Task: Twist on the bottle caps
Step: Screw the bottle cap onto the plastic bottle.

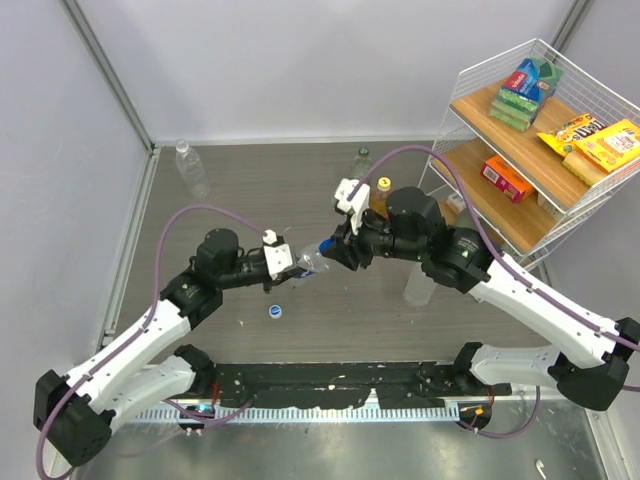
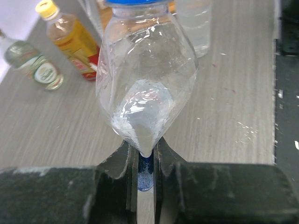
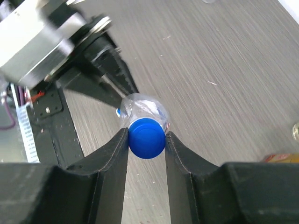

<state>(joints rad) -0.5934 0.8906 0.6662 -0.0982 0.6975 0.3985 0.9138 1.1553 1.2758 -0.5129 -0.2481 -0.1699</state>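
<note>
A clear, crumpled bottle (image 1: 306,262) hangs tilted, cap end higher, above the table between my two arms. My left gripper (image 1: 287,266) is shut on its pinched bottom end (image 2: 145,140), and the bottle's body (image 2: 147,70) fills the left wrist view. A dark blue bottle cap (image 3: 146,138) sits on the bottle's neck. My right gripper (image 3: 146,142) is shut on this cap, with a finger pressed against each side. From above, the cap (image 1: 325,247) lies right at the right gripper's tips (image 1: 333,250). A loose white cap with a blue middle (image 1: 274,311) lies on the table below.
An amber bottle (image 1: 381,197) with a yellow cap (image 2: 46,8) and a green-labelled bottle (image 1: 362,160) stand behind the right arm. Clear bottles stand at the back left (image 1: 190,168) and by the right forearm (image 1: 418,285). A wire rack (image 1: 470,78) holds snack boxes at right.
</note>
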